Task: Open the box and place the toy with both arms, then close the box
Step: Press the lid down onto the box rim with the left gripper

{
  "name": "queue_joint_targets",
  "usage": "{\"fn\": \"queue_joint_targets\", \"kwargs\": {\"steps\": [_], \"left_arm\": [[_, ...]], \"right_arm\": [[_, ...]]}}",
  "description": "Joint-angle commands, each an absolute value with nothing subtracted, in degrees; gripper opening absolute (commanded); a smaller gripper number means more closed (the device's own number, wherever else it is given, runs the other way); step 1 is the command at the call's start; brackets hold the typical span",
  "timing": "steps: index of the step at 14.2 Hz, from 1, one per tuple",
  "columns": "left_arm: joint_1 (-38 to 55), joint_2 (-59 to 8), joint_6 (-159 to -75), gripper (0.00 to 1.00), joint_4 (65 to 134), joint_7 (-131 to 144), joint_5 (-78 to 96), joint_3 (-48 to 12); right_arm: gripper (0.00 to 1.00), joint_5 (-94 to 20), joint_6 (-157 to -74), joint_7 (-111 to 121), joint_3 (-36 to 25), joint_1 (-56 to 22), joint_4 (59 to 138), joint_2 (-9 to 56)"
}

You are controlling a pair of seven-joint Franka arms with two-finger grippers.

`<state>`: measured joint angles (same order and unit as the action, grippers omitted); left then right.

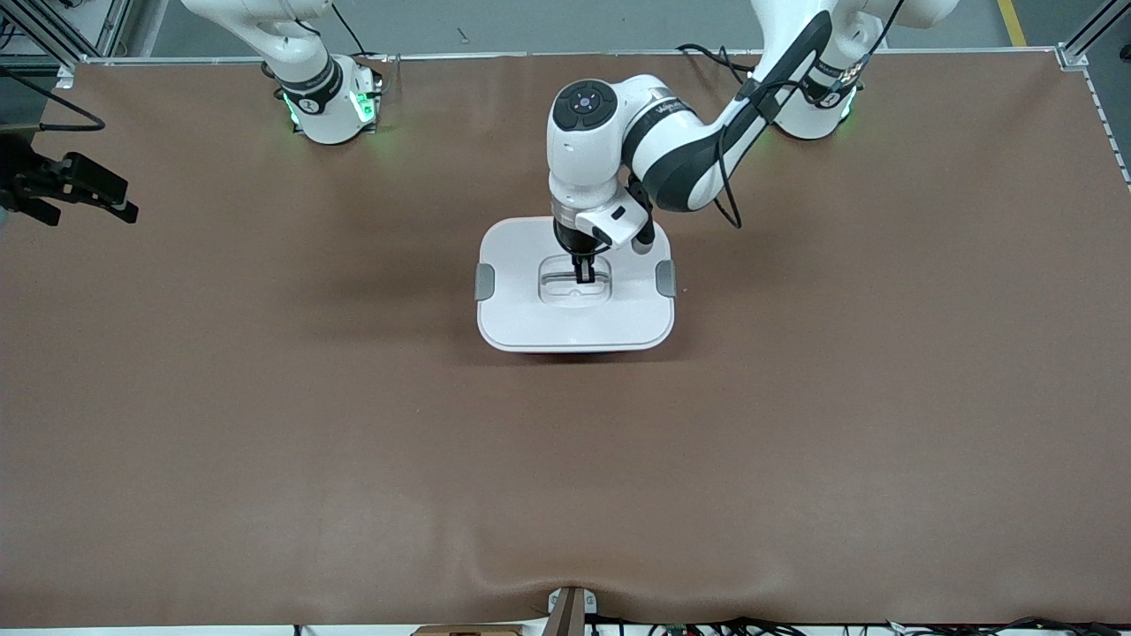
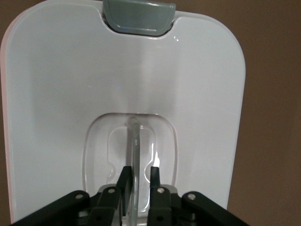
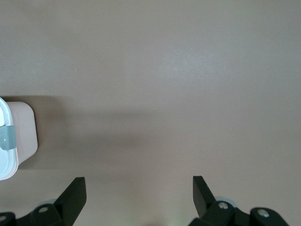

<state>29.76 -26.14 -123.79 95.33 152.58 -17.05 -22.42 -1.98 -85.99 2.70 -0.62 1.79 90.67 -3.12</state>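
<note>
Closed box (image 1: 574,329), centre of the frame, a little above the middle.
Flat on the table, white lid (image 1: 530,256) seated square on the pale pink tub (image 3: 26,134), long sides running across the picture. Grey clips (image 1: 485,281) at both short ends, folded down against the lid edge. Recessed well in mid-lid with a clear handle bar (image 2: 134,141) across it. Left gripper (image 1: 584,276) lowered into that well, fingers (image 2: 154,175) narrowly parted on either side of the bar. Right gripper (image 3: 138,183) spread wide, over bare table at the right arm's end, waiting.
</note>
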Motion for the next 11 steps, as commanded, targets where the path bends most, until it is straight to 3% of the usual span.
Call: {"fn": "queue_joint_targets", "kwargs": {"steps": [1,11], "left_arm": [[29.97,-26.98,-121.38,1.00,92.72,152.05,-18.72,-22.59],[28.92,-25.93,-110.40,1.00,84.03,141.79,-17.58,-22.68]], "right_arm": [[1.00,-1.49,-85.78,2.81,-0.26,2.02,89.82,-2.81],[1.00,-1.49,-85.78,2.81,-0.26,1.50,89.82,-2.81]]}}
